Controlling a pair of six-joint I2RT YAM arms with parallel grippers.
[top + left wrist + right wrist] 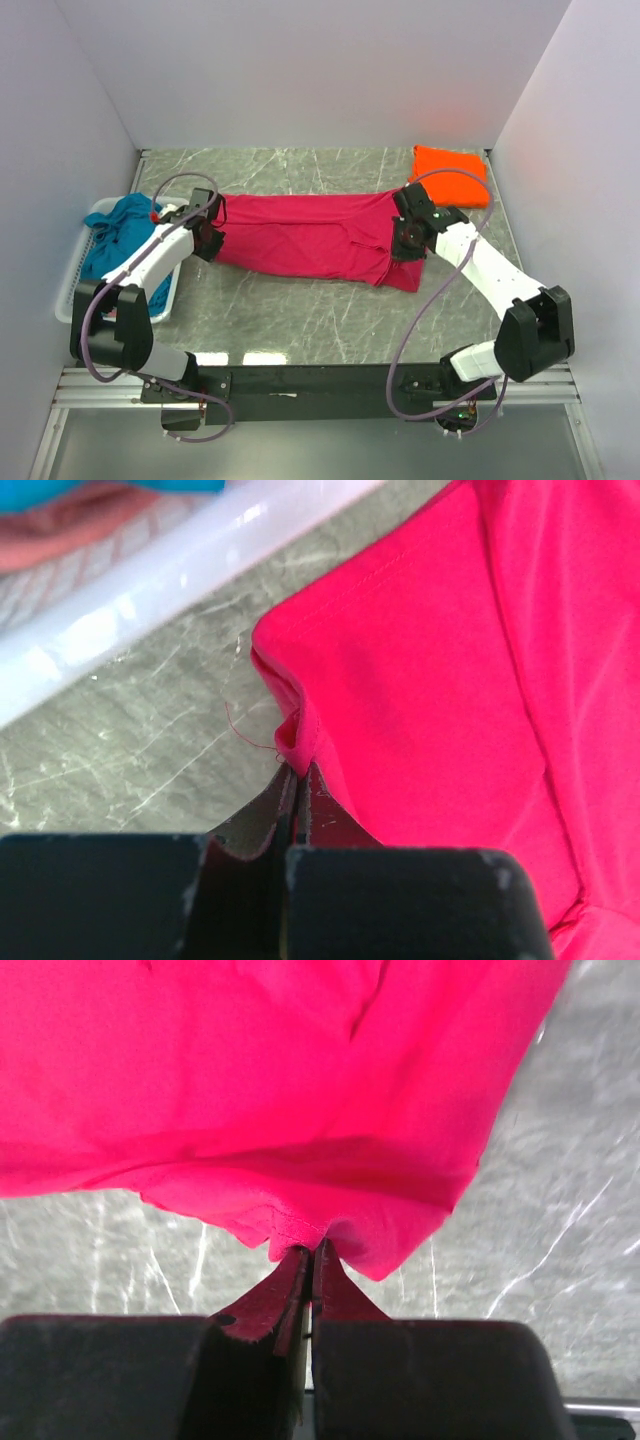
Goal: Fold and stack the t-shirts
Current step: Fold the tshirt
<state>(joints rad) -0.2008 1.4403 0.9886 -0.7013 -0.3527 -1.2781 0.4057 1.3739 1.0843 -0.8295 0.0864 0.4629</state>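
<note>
Across the middle of the surface (300, 330): magenta t-shirt (300, 238), spread lengthwise, pinched at one end by left tool (210, 232) and at the other by right tool (406, 234), each clamped tight on a cloth edge. Folded orange t-shirt (452, 175) at far right corner; teal t-shirt (118, 232) in basket (68, 295). For a clean fold: hold both ends level and taut, carry together, lay edge on edge.

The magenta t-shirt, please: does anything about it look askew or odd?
Slightly. The magenta t-shirt lies uneven: its end by the right gripper is bunched, with a flap sticking out toward the robot. A loose thread strays from the corner pinched by the left gripper.
</note>
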